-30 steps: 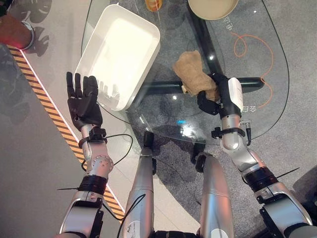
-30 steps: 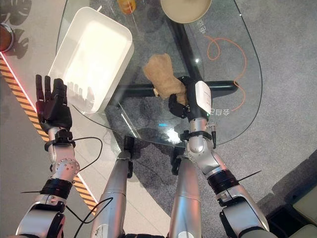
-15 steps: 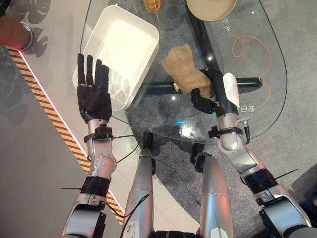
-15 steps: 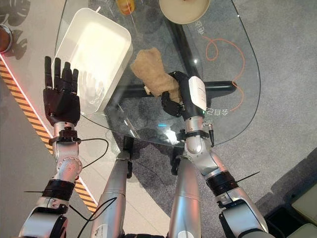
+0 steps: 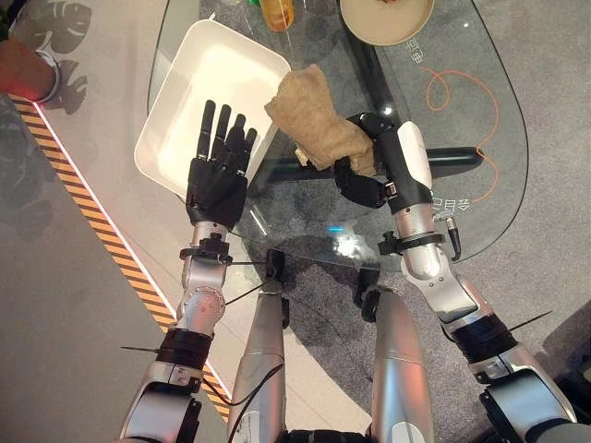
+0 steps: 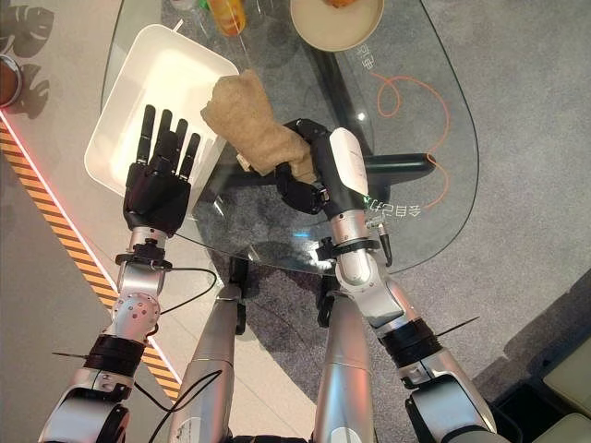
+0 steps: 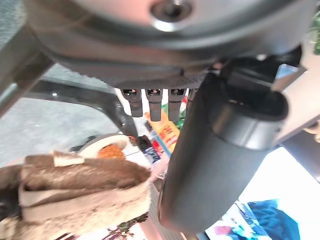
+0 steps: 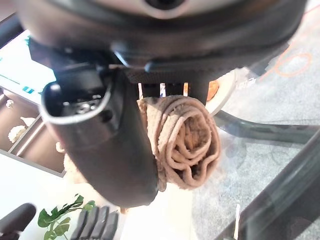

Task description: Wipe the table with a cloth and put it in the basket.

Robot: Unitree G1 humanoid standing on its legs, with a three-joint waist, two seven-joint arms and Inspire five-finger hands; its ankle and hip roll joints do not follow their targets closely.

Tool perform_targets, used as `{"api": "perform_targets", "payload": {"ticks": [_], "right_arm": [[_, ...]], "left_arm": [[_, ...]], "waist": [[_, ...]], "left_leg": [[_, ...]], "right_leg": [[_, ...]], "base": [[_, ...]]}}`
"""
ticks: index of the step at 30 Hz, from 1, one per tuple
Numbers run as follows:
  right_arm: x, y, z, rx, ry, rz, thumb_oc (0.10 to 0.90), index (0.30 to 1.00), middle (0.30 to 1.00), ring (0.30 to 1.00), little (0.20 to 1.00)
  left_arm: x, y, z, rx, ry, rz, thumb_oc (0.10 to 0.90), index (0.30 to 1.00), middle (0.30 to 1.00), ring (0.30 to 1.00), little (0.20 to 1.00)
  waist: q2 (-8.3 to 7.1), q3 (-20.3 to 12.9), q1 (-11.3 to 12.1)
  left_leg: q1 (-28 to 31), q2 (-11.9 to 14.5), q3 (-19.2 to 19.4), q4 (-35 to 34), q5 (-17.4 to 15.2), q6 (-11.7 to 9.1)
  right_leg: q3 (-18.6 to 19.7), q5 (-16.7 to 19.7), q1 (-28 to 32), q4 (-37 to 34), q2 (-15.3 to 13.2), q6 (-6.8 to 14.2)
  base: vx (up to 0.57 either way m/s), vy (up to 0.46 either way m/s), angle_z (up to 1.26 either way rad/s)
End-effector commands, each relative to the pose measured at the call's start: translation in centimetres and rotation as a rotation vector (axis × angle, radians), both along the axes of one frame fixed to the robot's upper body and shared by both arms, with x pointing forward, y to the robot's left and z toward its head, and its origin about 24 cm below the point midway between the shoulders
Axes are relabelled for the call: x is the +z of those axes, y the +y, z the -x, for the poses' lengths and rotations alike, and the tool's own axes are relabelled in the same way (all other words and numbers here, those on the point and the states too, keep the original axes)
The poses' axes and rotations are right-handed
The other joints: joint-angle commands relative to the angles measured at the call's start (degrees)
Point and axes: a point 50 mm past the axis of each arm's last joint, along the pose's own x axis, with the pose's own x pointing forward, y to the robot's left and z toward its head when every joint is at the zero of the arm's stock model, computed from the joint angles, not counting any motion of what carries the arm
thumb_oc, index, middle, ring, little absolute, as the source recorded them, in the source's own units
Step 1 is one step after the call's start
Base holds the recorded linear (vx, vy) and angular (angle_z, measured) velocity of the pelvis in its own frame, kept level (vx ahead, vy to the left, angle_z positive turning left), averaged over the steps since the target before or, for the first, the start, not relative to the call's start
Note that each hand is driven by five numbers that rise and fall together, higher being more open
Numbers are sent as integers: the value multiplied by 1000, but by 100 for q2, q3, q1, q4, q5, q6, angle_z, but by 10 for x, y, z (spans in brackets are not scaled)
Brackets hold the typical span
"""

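Your glass table [image 5: 462, 198] spreads across the scene, oval and see-through, with its dark frame showing beneath the top. On its left end sits the white basket [image 5: 185, 111], a shallow rectangular tub set at an angle, partly overhanging the table's left edge.

Your right arm comes up from the lower right with the forearm rising steeply over the near edge of the table, wrist bent toward the basket. Your right hand [image 5: 369, 171] has its fingers curled tight round the tan cloth [image 5: 309, 115]; in the right wrist view the cloth [image 8: 187, 142] shows as a rolled bundle gripped against the palm. The free end of the cloth sticks out up and to the left, its tip just beside the basket's right rim, over the glass rather than inside the tub.

Your left arm rises nearly straight up from the lower left. Your left hand [image 5: 220, 171] is spread flat, fingers straight and slightly fanned, holding nothing; it lies over the basket's near right corner, fingertips pointing into the tub.

At the far edge of the table you have a round beige bowl [image 5: 386, 18] with something orange in it, and beside it an orange bottle [image 5: 277, 11]. A thin orange line is printed in a loop on the right part of the glass.
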Motion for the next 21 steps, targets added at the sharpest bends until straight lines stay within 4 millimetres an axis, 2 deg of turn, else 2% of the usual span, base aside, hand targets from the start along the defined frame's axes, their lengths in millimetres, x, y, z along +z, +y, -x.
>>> {"api": "perform_targets", "payload": {"ticks": [1, 12, 21], "right_arm": [[79, 37, 41, 272, -402, -79, 100, 300, 300, 300, 200], [82, 52, 47, 353, -385, -45, 100, 300, 300, 300, 200], [82, 61, 50, 399, -365, -28, 100, 300, 300, 300, 200]], "left_arm": [[47, -3, 8, -51, -246, 30, 800, 900, 900, 900, 900], [50, -22, 8, -179, -254, 48, 800, 900, 900, 900, 900], [52, -29, 9, -210, -259, 41, 800, 900, 900, 900, 900]], "waist": [[-41, -153, -37], [-47, -153, -30], [-47, -153, -22]], "left_leg": [[134, -367, 798, 619, -712, 679], [142, -371, 799, 579, -683, 662], [133, -386, 788, 570, -668, 662]], "right_leg": [[88, 391, 409, -622, 334, -13], [67, 403, 429, -672, 331, -17], [59, 404, 416, -663, 339, -27]], "base": [[0, 0, 0], [0, 0, 0], [0, 0, 0]]}}
